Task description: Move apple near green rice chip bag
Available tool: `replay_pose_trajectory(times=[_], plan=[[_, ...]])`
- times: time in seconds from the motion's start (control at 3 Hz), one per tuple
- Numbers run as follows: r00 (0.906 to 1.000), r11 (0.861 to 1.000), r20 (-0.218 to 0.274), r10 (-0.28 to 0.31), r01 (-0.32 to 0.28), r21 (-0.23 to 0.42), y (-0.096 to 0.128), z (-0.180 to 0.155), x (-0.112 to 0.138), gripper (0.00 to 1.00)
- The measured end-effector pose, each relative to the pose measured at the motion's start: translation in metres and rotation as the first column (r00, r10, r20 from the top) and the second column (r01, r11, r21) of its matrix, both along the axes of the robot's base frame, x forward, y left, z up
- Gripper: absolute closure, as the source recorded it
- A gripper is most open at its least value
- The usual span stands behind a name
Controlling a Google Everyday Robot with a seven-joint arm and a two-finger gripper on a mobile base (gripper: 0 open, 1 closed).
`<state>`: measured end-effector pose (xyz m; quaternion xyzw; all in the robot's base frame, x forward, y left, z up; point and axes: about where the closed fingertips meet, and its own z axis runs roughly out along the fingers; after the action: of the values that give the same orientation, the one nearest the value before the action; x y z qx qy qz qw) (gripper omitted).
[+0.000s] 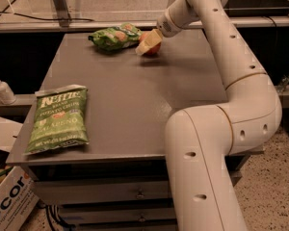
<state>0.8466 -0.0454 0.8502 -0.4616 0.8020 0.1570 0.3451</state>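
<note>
The apple [153,49] is red-orange and sits at the far side of the grey table [135,95], just right of the small bright green rice chip bag [114,36], almost touching it. My gripper [147,43] reaches down from the right and is open around the apple. One cream finger [145,45] crosses the apple's front and hides its middle. The apple is at or just above the table top.
A larger flat dark green chip bag [60,119] with white lettering lies at the table's near left. A soap bottle [1,88] stands left of the table and a cardboard box [7,201] is on the floor. My arm [216,129] runs along the right side.
</note>
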Motion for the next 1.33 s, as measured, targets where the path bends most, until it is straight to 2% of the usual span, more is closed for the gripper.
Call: replay_pose_trajectory(times=[0.33,0.67,1.0,1.33], plan=[[1.0,1.0,-0.004,0.0,0.0,-0.001,-0.002,-0.001,-0.001,0.0],[0.9999,0.999,-0.007,0.014,-0.014,0.043,-0.016,0.005,-0.01,0.0],[0.999,0.992,-0.005,0.046,-0.045,0.115,-0.051,0.011,-0.031,0.0],[0.9982,0.982,0.015,0.058,-0.059,0.178,-0.101,0.019,-0.056,0.0]])
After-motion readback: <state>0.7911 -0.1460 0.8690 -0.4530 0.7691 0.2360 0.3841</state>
